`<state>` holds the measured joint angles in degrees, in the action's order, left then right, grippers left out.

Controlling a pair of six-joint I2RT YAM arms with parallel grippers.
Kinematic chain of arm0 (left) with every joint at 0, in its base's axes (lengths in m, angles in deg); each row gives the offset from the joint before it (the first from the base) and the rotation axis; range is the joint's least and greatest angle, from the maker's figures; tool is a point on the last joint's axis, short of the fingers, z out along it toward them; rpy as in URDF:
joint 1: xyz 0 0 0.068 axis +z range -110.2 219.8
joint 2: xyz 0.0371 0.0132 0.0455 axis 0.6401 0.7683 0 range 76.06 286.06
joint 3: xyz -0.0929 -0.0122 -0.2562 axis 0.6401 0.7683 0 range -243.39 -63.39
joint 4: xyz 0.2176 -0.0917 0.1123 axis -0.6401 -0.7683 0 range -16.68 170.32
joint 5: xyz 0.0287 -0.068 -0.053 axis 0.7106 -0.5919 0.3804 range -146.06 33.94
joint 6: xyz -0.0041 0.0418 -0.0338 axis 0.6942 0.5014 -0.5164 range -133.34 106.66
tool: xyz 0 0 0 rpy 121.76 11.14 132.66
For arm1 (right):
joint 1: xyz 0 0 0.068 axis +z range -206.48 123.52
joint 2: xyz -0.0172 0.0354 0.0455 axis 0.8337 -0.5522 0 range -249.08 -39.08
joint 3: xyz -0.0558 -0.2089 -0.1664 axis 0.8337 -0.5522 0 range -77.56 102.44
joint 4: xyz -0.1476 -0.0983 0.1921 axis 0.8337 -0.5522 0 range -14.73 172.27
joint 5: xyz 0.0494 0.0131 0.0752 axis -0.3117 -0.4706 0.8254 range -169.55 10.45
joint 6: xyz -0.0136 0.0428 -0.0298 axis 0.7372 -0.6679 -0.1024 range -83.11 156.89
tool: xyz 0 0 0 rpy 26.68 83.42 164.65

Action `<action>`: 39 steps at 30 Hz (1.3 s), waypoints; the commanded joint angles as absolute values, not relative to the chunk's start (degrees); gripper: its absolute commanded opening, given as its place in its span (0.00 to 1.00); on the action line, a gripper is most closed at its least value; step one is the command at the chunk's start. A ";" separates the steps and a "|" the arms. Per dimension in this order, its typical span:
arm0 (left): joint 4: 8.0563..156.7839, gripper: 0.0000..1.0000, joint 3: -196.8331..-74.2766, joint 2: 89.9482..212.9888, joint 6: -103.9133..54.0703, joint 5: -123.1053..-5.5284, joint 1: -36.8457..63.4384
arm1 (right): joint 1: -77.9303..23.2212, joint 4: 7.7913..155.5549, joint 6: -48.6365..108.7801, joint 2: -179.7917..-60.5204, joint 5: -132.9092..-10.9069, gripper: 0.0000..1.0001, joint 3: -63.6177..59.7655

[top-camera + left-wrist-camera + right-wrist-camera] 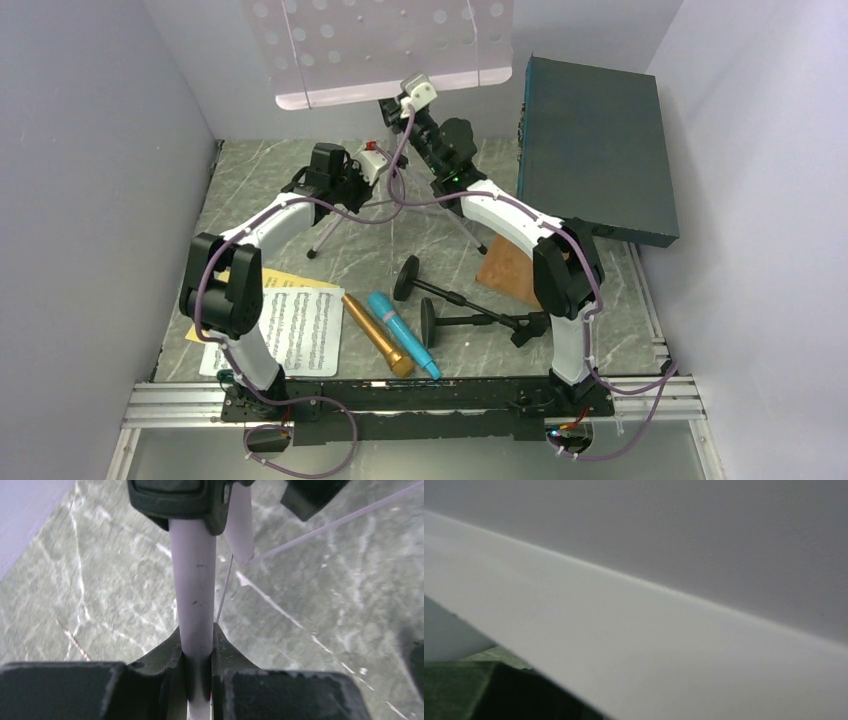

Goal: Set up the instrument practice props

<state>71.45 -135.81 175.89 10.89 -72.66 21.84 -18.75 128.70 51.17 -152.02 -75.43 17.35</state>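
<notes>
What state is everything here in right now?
Music desk, up on its stand.
Stand pole, clamped by the left gripper.
Right gripper, at the desk's lower lip, grip unclear.
Sheet-music pages, lying flat.
Gold microphone, lying down.
Blue microphone, lying down.
Mic holders, both on their sides.

Black-jointed white arms [270,225], purple cables [352,216]

pale perforated desk [390,45] raised at the back on a white pole [195,590], silver legs [328,232] splayed below, white page [290,335] overlapping yellow page [285,279] front left, gold mic [377,333] touching blue mic [403,333], two black holders [450,296] toppled to their right
</notes>
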 commanded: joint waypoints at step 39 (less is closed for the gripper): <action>57.18 0.67 -128.52 170.18 0.36 -74.51 30.56 | -13.42 139.42 49.87 -149.11 -73.07 0.00 23.54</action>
<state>63.06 -129.47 175.63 5.75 -69.88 27.55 -14.96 132.51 48.83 -151.56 -78.05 19.56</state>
